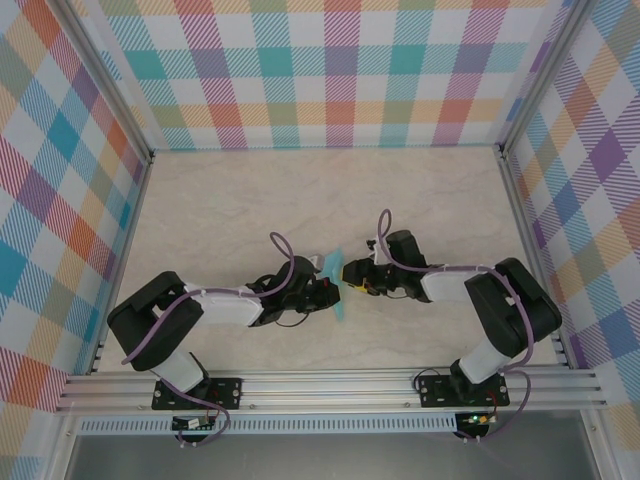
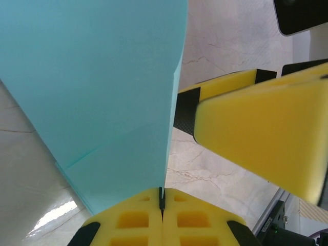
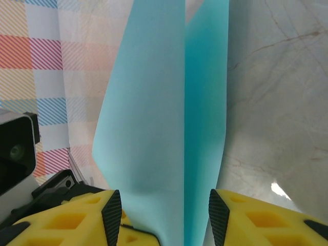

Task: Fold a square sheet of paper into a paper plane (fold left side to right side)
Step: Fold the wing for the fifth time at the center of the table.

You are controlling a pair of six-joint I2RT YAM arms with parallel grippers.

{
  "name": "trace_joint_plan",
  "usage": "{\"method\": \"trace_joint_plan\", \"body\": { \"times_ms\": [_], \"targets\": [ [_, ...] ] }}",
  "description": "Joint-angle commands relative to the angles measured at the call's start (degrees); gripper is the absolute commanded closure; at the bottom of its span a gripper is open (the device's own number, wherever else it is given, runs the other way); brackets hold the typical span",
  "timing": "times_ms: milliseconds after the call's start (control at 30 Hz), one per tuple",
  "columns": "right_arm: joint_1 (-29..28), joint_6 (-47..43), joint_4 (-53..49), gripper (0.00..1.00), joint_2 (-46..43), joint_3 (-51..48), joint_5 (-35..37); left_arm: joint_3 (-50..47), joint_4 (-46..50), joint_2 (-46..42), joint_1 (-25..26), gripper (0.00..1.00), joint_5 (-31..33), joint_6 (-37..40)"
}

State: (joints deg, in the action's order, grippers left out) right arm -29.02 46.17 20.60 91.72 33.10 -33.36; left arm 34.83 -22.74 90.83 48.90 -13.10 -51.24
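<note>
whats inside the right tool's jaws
The folded turquoise paper stands between the right tool's yellow fingers, which are apart. The paper covers part of the table behind it, and whether the fingers touch it cannot be told. The left tool is shut on the paper.

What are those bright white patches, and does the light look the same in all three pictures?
Left wrist view: a white glare patch lies on the pale marbled tabletop beside the folded turquoise paper sheet. Right wrist view: another small glare spot on the tabletop, one paper panel is darker than the other, and the pastel checked wall looks washed out. Top view: even, soft light, no glare.
</note>
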Motion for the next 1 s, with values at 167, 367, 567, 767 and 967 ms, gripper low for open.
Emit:
{"method": "trace_joint_plan", "body": {
  "times_ms": [167, 367, 567, 767, 967],
  "targets": [
    [-1.0, 0.6, 2.4, 0.56, 3.2, 3.1, 1.7, -2.3, -6.0, 1.3, -1.0, 1.0, -2.0, -2.5],
    [-1.2, 0.6, 1.4, 0.59, 4.9, 4.1, 2.8, -3.1, -7.2, 1.7, -1.1, 1.0, -2.0, -2.8],
    [-1.5, 0.6, -0.9, 0.58, 5.9, 5.2, 3.6, -3.5, -8.2, 2.9, -1.1, 1.0, -2.1, -3.2],
    [-1.8, 0.6, -4.5, 0.58, 6.9, 6.9, 4.5, -3.4, -9.0, 4.2, -1.2, 1.0, -2.4, -3.3],
    [-2.1, 2.1, -8.1, 0.58, 8.5, 8.2, 5.2, -3.5, -9.5, 5.0, -1.1, 1.0, -2.4, -3.5]
  ]
}}
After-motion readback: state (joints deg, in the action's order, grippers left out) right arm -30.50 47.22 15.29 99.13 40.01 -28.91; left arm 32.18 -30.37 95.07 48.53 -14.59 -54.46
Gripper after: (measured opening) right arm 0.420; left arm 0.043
